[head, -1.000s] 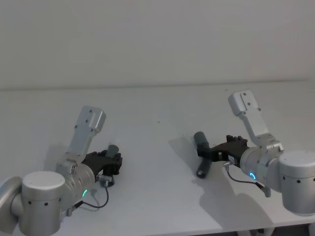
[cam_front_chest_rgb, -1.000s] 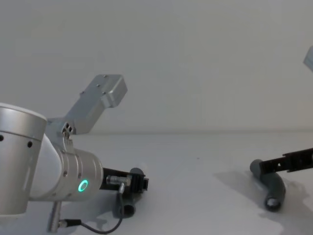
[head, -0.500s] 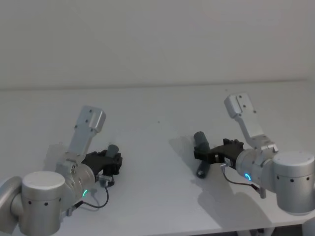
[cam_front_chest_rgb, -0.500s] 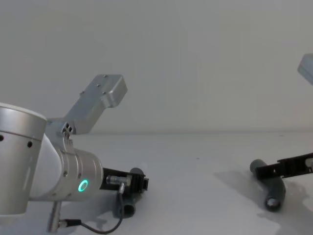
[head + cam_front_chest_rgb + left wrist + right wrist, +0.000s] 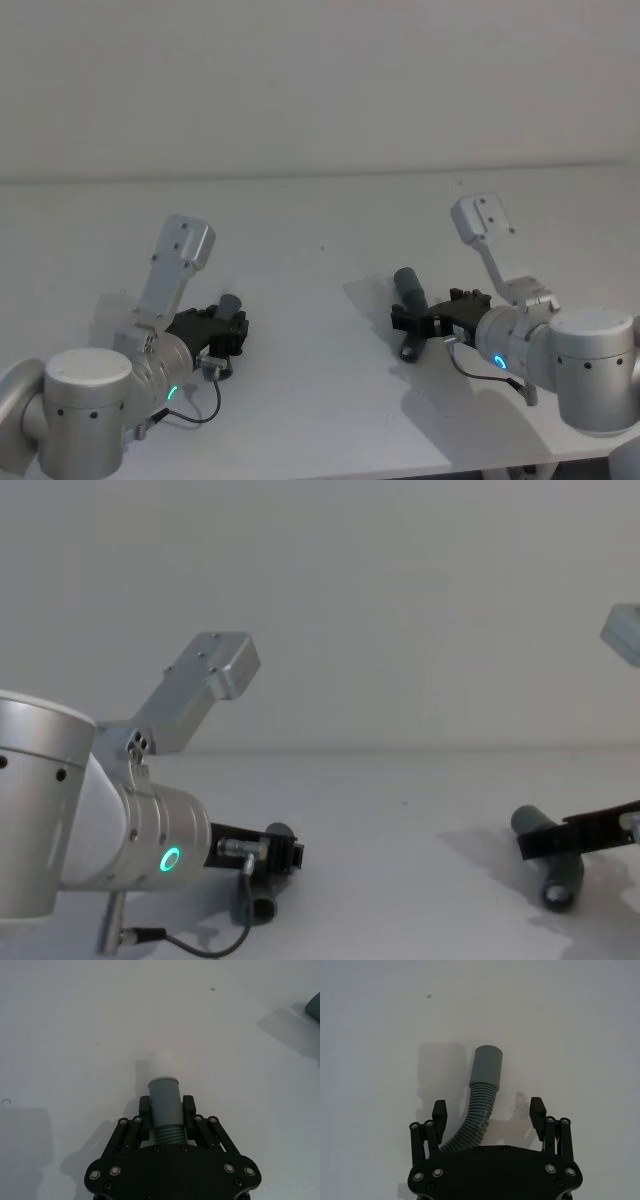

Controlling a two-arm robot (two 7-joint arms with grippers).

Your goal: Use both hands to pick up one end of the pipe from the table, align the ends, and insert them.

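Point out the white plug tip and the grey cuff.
white plug tip [image 5: 161, 1064], left wrist view, middle of the tapered tip.
grey cuff [image 5: 486, 1066], right wrist view, middle of the smooth sleeve.

The right gripper [image 5: 488, 1106] has its two black fingers [image 5: 439, 1110] spread wide apart. A dark grey hose piece [image 5: 472, 1124] lies between them on the white table [image 5: 570, 1020]. Neither fingertip touches it. Its bumpy part bends to one side near the gripper. Its smooth grey cuff [image 5: 486, 1065] points away from the gripper. A tiny dark dot [image 5: 428, 996] sits farther off.
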